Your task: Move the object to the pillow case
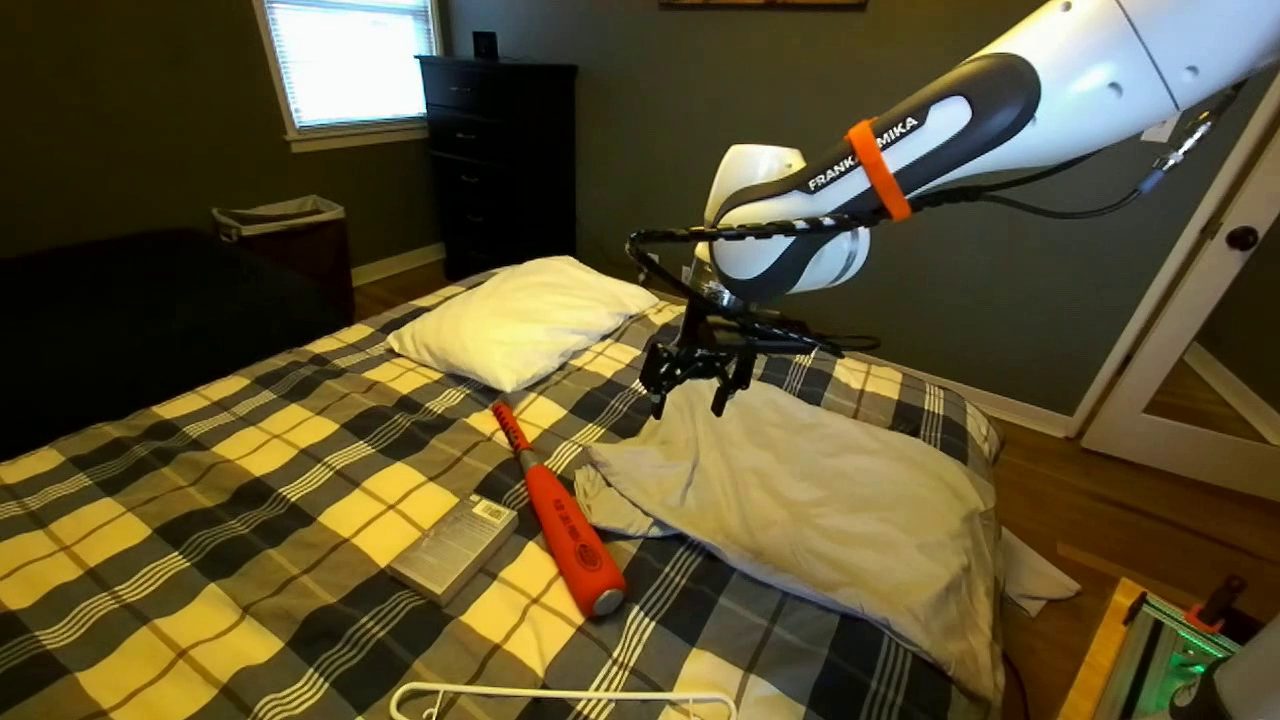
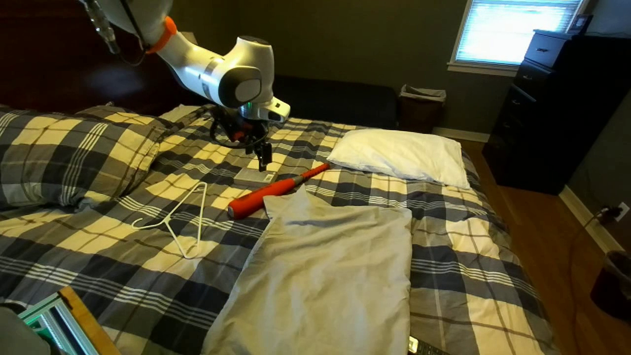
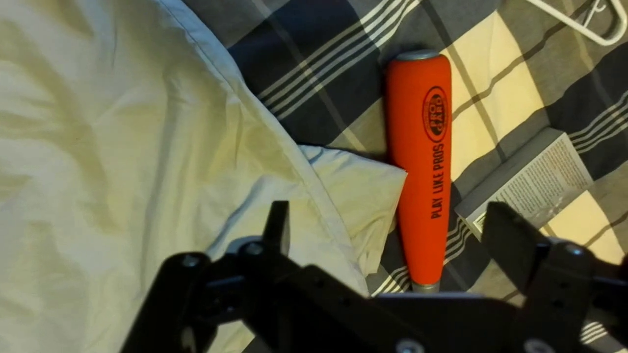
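The object is a red-orange bat [image 1: 560,525]. It lies flat on the plaid bedspread in both exterior views [image 2: 268,195]. The pillow case [image 1: 810,490] [image 2: 330,276] is a wrinkled beige-grey cloth, flat beside the bat. In the wrist view its corner touches the bat's side [image 3: 421,162]; the pillow case [image 3: 122,137] fills the left. My gripper [image 1: 688,402] is open and empty, held above the bed, pointing down. In the wrist view its fingers [image 3: 388,211] stand apart, with the bat below between them. The bat's handle is hidden there behind the gripper body.
A grey book [image 1: 455,550] lies close beside the bat. A white hanger [image 2: 194,217] lies on the bedspread. A plump white pillow [image 2: 399,155] lies beyond the bat's handle. A remote [image 2: 424,346] shows at the pillow case's edge.
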{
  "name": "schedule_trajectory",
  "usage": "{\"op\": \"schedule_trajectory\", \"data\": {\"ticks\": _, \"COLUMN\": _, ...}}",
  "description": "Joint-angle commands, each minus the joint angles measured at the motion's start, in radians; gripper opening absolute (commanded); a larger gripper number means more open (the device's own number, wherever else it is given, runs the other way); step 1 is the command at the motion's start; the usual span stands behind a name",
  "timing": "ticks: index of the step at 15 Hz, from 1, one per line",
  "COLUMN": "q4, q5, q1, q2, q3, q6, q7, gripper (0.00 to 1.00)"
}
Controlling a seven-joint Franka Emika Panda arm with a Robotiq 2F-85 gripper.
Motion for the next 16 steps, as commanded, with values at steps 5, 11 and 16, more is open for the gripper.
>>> {"op": "schedule_trajectory", "data": {"ticks": 5, "q4": 0.141, "q5": -0.08, "q1": 0.05, "q2": 0.115, "q3": -0.075, "q6": -0.046, "q7": -0.012, "gripper": 1.0}}
{"op": "schedule_trajectory", "data": {"ticks": 11, "q4": 0.493, "q5": -0.133, "q1": 0.039, "q2": 0.409, "q3": -0.093, "q6": -0.183, "q7": -0.232, "gripper": 1.0}}
{"op": "schedule_trajectory", "data": {"ticks": 16, "q4": 0.766, "q5": -0.134, "q1": 0.075, "q2": 0.657, "q3": -0.074, "q6": -0.305, "q7": -0.318, "gripper": 1.0}}
